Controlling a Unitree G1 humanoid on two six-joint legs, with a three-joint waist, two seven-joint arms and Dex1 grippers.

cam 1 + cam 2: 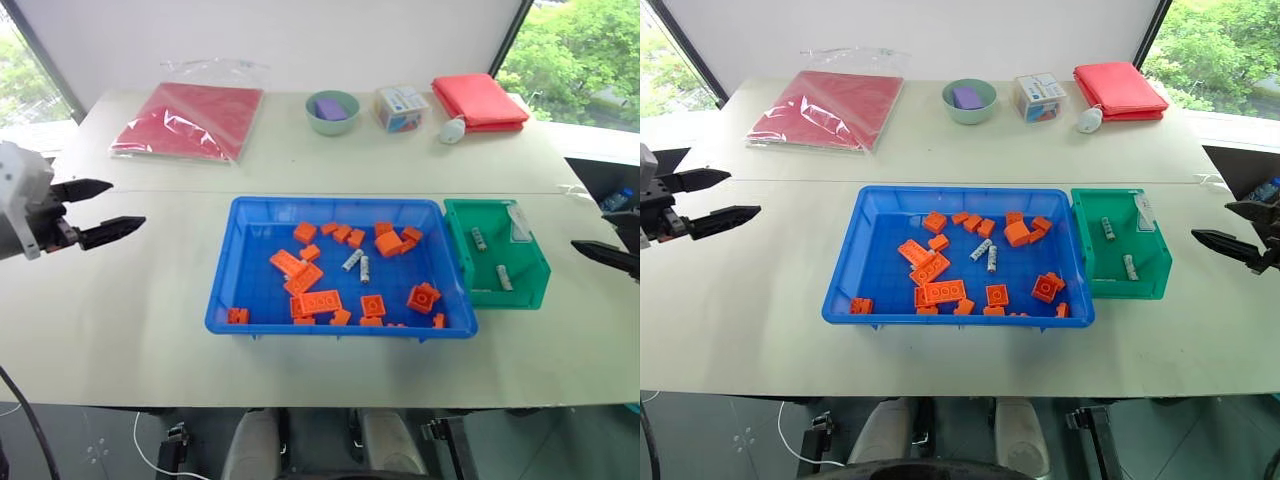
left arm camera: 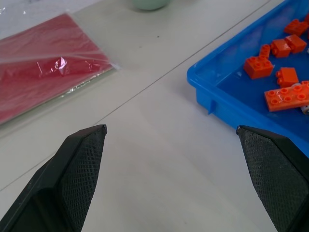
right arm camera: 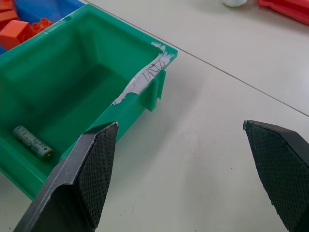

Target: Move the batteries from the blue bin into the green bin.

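Observation:
The blue bin [image 1: 255, 262] sits mid-table and holds many orange bricks [image 1: 320, 300] and two silver batteries [image 1: 352, 260] lying side by side near its middle. Touching its right end is the green bin [image 1: 460, 250], with two batteries [image 1: 504, 277] on its floor; the right wrist view shows one battery [image 3: 33, 142] inside it. My left gripper [image 1: 125, 203] hovers open well to the left of the blue bin, with nothing between its fingers [image 2: 82, 159]. My right gripper [image 1: 1210, 221] hangs open and empty just right of the green bin [image 3: 96, 72].
Along the far side of the table lie a red packet in a clear bag [image 1: 190, 118], a pale green bowl [image 1: 332, 112], a small clear box [image 1: 400, 107], a white bottle [image 1: 452, 130] and a folded red cloth [image 1: 478, 100]. The table's front edge runs close below the bins.

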